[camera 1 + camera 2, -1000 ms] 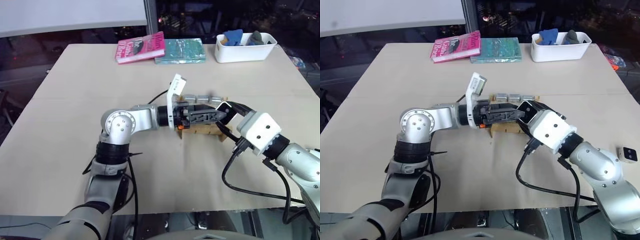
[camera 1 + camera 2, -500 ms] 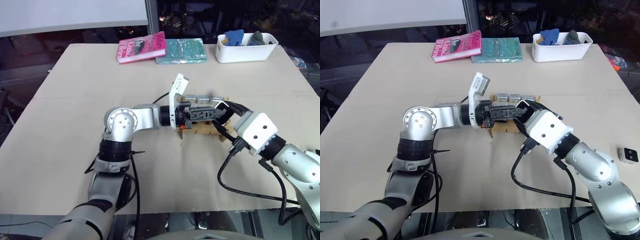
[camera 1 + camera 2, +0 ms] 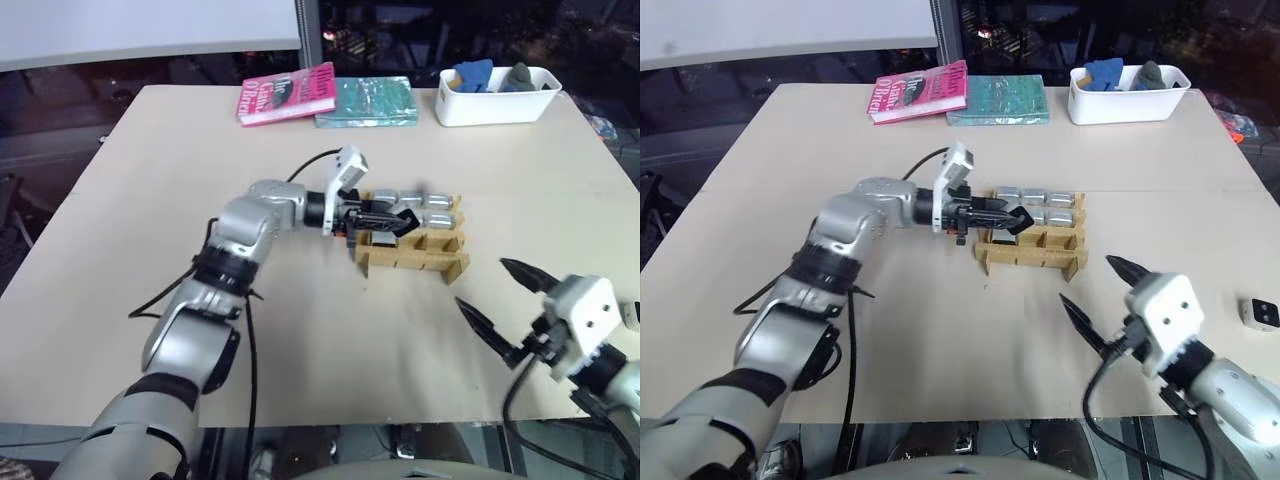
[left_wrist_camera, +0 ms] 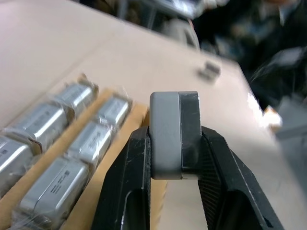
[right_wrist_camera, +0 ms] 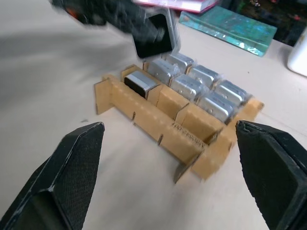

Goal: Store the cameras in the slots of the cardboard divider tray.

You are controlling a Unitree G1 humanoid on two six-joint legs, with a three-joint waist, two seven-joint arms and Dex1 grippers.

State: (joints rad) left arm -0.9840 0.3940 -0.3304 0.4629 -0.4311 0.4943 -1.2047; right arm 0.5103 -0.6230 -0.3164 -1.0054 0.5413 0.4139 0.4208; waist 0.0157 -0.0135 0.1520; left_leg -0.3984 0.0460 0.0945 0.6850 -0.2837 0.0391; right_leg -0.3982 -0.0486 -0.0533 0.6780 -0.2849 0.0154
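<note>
Nearest, at 5 o'clock on the beige tabletop [image 3: 150, 180]: right hand [image 3: 507, 304], black fingers spread wide, empty, well apart from the brown corrugated cardboard divider tray [image 3: 410, 256].

Mid-tabletop: tray long axis runs 9 to 3 o'clock; near slots vacant except the leftmost, far rows filled with silver-grey boxy wrapped cameras [image 3: 425, 204].

At the tray's 9 o'clock end: left hand [image 3: 385, 222], fingers clamped on a small grey-and-black camera block [image 4: 174, 135], hovering just above the slots. Nearer arm for insertion, judged: left; open slot judged below, toward 6 o'clock.
</note>
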